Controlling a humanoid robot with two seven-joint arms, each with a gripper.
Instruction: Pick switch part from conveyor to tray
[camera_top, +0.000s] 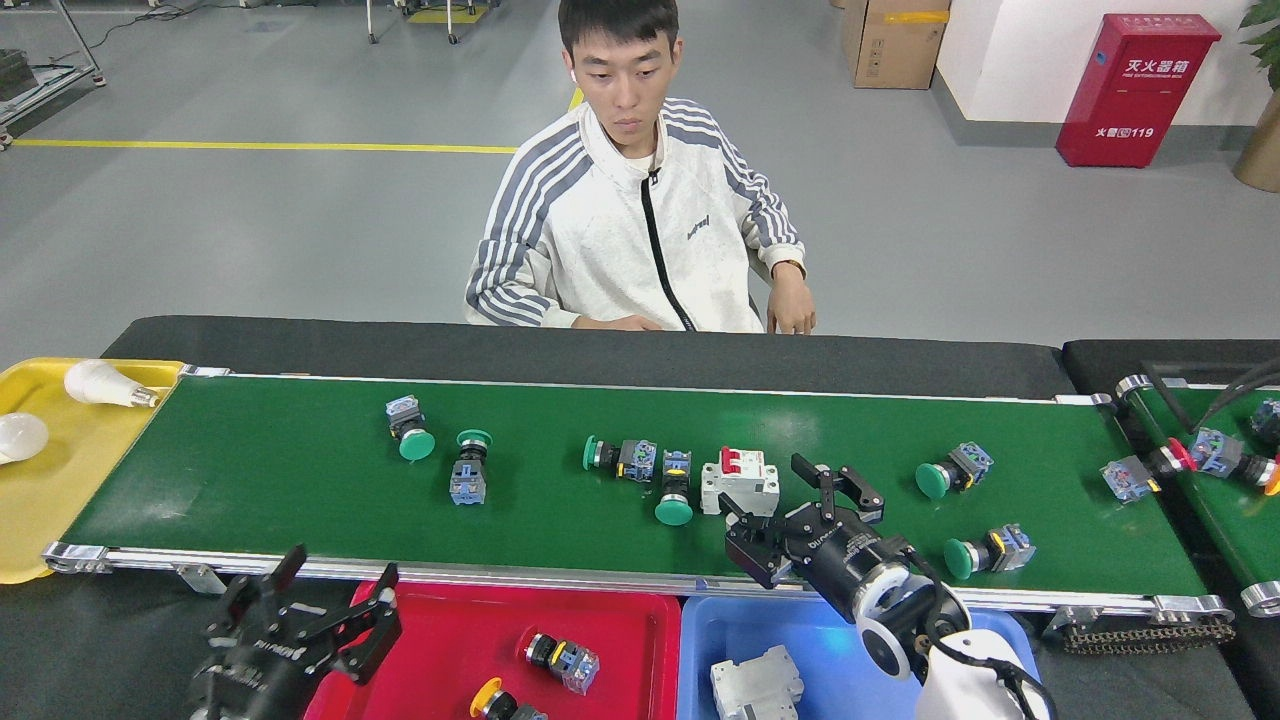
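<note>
The right tool (805, 505) is hanging over the conveyor (250, 480) with its jaws apart, just beside the white breaker (740, 479) — the switch part it seems to be heading for. That breaker is lying against a green push-button (675, 493) on its left, so a closing jaw risks nudging the button or pinching both. If the belt is running, the part could also slide out from between the jaws. The blue tray (700, 625) is already holding one breaker (756, 684), leaving less room for the drop. The left tool (315, 590) is moving with jaws apart beside the red tray (610, 615).
</note>
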